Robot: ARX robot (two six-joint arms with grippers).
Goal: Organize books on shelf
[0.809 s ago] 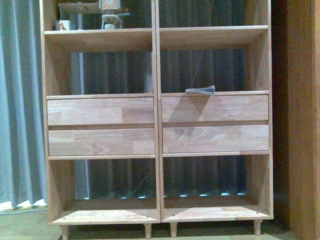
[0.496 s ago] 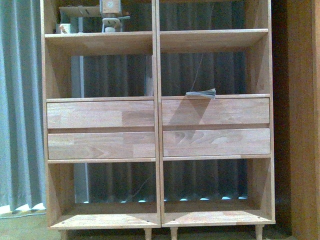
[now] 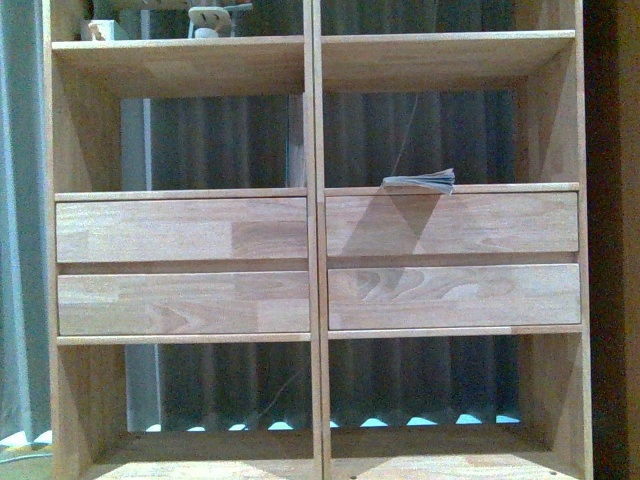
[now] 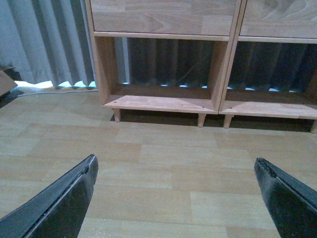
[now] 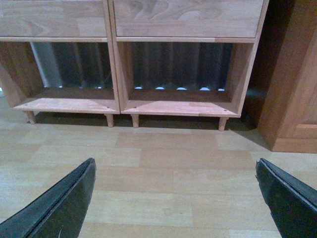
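The light-wood shelf (image 3: 314,260) fills the front view, with two columns and four drawer fronts. A thin book (image 3: 420,181) lies flat on the ledge above the right top drawer, its page edges facing me. Neither arm appears in the front view. My left gripper (image 4: 176,166) is open over the wood floor, empty, facing the shelf's lower left compartment (image 4: 161,64). My right gripper (image 5: 176,166) is open and empty too, facing the lower right compartment (image 5: 181,74).
Grey curtains (image 3: 20,250) hang behind and left of the shelf. A dark wooden cabinet (image 5: 297,84) stands right of it. Small objects (image 3: 205,15) sit on the upper left shelf board. Short peg legs (image 4: 201,119) lift the unit off the plank floor.
The shelf has grown larger in the front view and its legs have left the frame; the camera has come closer. The book lies where it was.
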